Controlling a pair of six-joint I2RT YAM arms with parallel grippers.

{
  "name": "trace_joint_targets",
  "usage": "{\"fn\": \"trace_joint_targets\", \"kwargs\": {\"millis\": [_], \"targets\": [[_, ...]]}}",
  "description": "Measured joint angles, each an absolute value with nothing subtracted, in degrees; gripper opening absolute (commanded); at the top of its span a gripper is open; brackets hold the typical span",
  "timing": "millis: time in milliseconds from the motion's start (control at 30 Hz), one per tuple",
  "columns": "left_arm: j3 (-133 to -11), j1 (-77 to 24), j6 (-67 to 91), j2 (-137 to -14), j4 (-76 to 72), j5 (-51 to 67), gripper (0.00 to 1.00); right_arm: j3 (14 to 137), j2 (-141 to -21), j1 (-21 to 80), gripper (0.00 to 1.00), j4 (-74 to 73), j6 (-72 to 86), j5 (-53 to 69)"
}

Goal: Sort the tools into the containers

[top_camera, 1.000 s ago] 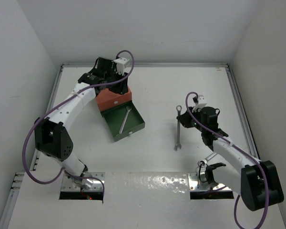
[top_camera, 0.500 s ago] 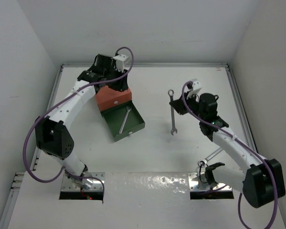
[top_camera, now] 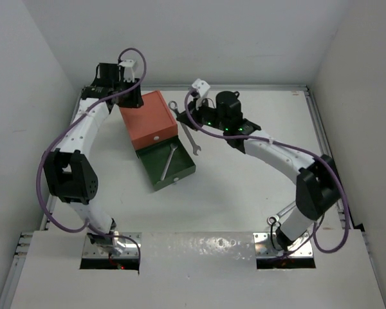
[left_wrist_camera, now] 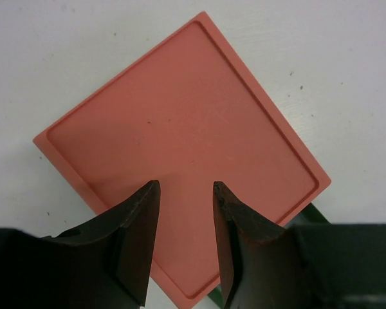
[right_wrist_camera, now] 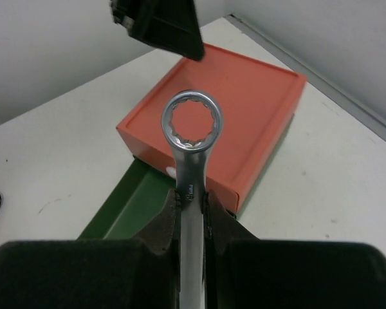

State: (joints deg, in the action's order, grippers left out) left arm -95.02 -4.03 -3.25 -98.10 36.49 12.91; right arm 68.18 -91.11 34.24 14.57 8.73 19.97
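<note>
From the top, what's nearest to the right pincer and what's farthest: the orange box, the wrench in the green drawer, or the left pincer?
1. The orange box, just left of the right pincer.
2. The wrench in the green drawer, toward the arm bases.
3. The left pincer, past the box's far corner.

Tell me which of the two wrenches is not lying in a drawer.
The wrench clamped in the right end effector, with its ring end pointing forward. The other wrench lies inside the open green drawer.
</note>
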Motion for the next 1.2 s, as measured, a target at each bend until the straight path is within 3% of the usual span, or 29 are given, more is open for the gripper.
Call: {"fn": "trace_joint_targets", "kwargs": {"millis": [233, 800, 900, 1000, 1067, 1200], "targets": [[-90.6, -4.6, -4.0, -99.5, 34.5, 9.2, 0.36, 77.2, -103.2, 39.1, 0.0, 12.2, 2.7, 21.3], [-89.1, -4.6, -4.1, -103.8, 30.5, 5.8, 0.36, 79.9, -116.1, 46.0, 0.01, 4.4, -8.5, 20.1], [-89.1, -4.5, -4.1, -103.8, 30.2, 5.8, 0.36, 79.9, -116.4, 46.1, 0.11, 4.4, -8.5, 19.4], [-89.1, -4.5, -4.1, -103.8, 29.8, 5.8, 0.36, 79.9, -116.6, 46.2, 0.42, 4.9, -7.8, 18.8], [-89.1, -4.5, -4.1, -103.9, 29.7, 5.8, 0.36, 79.9, -116.9, 46.2, 0.53, 6.0, -7.4, 18.4], [-89.1, -4.5, -4.1, -104.4, 29.2, 6.1, 0.36, 80.1, -117.2, 46.2, 0.55, 7.7, -6.4, 18.1]]}}
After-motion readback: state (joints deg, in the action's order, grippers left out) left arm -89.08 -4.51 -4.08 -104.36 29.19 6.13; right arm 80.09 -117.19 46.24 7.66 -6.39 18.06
